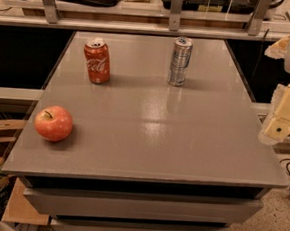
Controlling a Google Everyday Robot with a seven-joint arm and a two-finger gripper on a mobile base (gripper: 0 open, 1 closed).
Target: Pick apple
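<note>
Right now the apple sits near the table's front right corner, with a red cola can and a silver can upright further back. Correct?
No: the camera view shows the apple near the front left corner. The red cola can and silver can stand upright further back; the gripper is beyond the table's right edge.

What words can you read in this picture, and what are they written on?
"Coca-Cola": white curly letters running sideways on the red can.
Silver and blue can: it has print, but too blurred to read.
Apple: no words.
Tool, past the right edge of the table: no words to read.
</note>
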